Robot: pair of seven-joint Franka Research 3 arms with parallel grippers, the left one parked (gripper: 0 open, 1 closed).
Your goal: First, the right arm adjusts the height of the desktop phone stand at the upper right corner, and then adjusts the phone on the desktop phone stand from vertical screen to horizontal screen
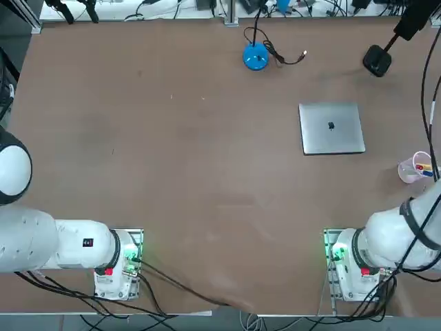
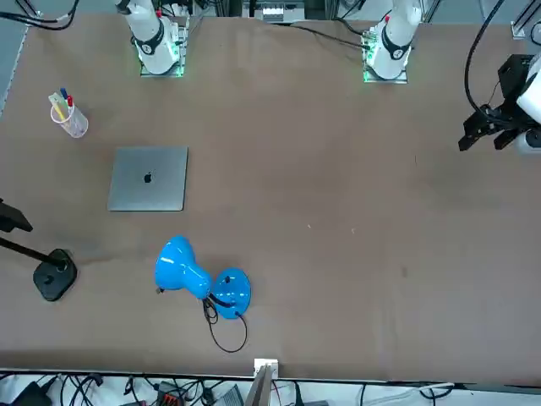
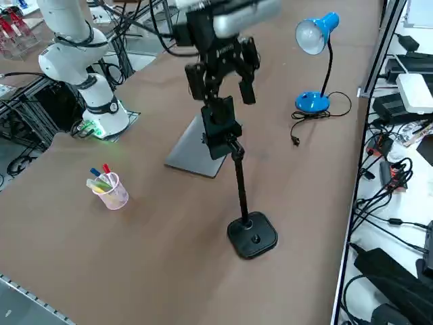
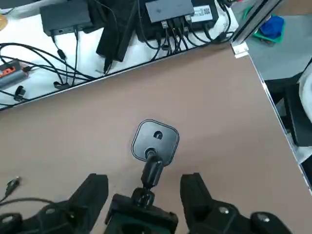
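Note:
The desktop phone stand has a black rounded-square base point(image 3: 252, 235) and a thin slanted pole point(image 3: 239, 184); its base also shows in the top view point(image 1: 377, 61) at the far right corner. The phone point(image 3: 220, 127) sits upright on top of the pole. My right gripper point(image 3: 222, 91) hangs over the phone's upper end, open, with one finger point(image 3: 196, 82) on each side and a gap left. In the wrist view the gripper point(image 4: 144, 179) straddles the dark phone clamp point(image 4: 141, 217), with the base point(image 4: 155, 140) below it.
A closed silver laptop point(image 1: 331, 128) lies just inward of the stand. A blue desk lamp point(image 1: 255, 56) with a loose cable stands at the far edge. A clear cup of pens point(image 1: 415, 167) sits by the right edge. Cables and boxes point(image 4: 161, 14) crowd the ledge beyond the table.

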